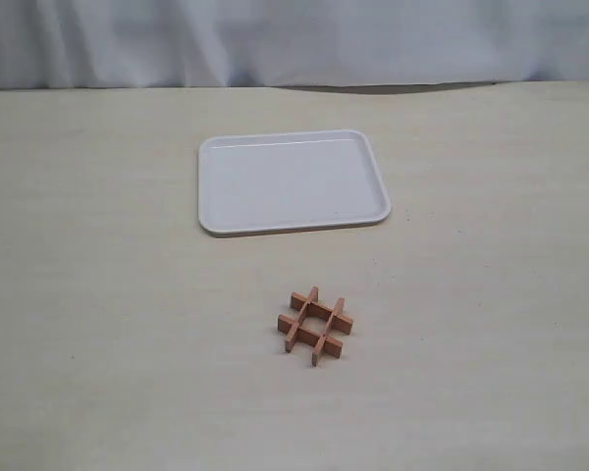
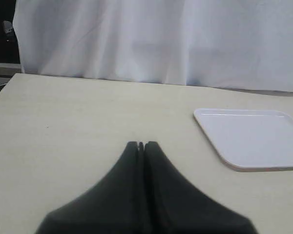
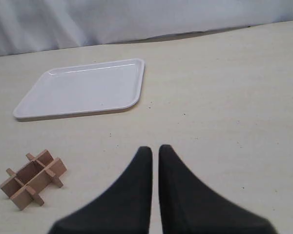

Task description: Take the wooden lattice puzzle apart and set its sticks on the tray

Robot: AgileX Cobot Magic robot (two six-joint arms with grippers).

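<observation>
In the exterior view you have the wooden lattice puzzle (image 1: 315, 326) lying flat on the pale worktop (image 1: 108, 294), toward the near side and a little right of the middle, with its four sticks (image 1: 323, 309) locked together in a hash shape. The tray (image 1: 294, 183) sits farther back, near the middle of the worktop, well apart from the puzzle and not touching it. A white cloth (image 1: 275, 39) hangs along the far edge. Neither pair of jaws shows in this view. There is only a dark sliver at the right border, too small to tell what it is. In the left wrist view your left gripper (image 2: 141, 145) hangs over bare worktop with its jaws pressed tip to tip and nothing between them. A corner of the tray (image 2: 254, 139) lies off to one side, clear of the jaws, and the cloth fills the background. In the right wrist view your right gripper (image 3: 155, 150) has its jaws drawn narrow, with only a thin slit of worktop showing between the tips, and it is holding nothing. The puzzle (image 3: 33, 179) rests on the worktop off to the side of the jaws, apart from them and fully assembled. The tray (image 3: 83, 90) lies beyond the puzzle, nearer the cloth, with a strip of bare worktop between the two.
</observation>
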